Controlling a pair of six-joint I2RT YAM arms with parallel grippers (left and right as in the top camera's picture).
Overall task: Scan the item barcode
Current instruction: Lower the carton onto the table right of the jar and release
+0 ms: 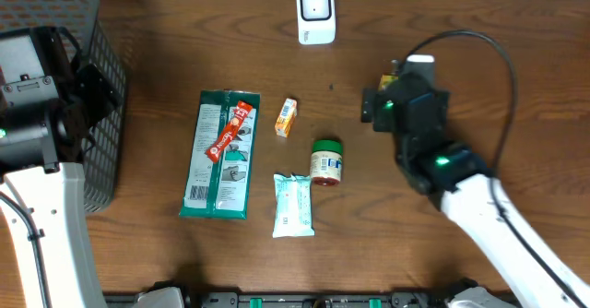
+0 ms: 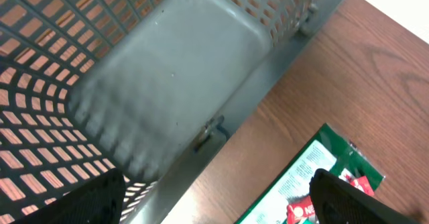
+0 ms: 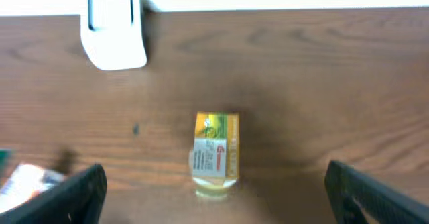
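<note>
The white barcode scanner (image 1: 315, 13) stands at the table's far edge, also top left in the right wrist view (image 3: 114, 29). A small yellow item with a white label (image 3: 216, 153) lies on the wood; overhead only a yellow sliver (image 1: 391, 79) shows beside the arm. My right gripper (image 3: 214, 190) hangs over it, open wide, both fingers well apart from it. At the left, my left gripper (image 2: 214, 204) is open and holds nothing, over the grey basket's right wall.
A green package (image 1: 219, 156) with a red stick pack (image 1: 230, 131) on it lies left of centre. Near it are a small orange box (image 1: 287, 117), a green-lidded jar (image 1: 325, 161) and a white wipes pack (image 1: 293, 204). The mesh basket (image 1: 101, 114) fills the far left.
</note>
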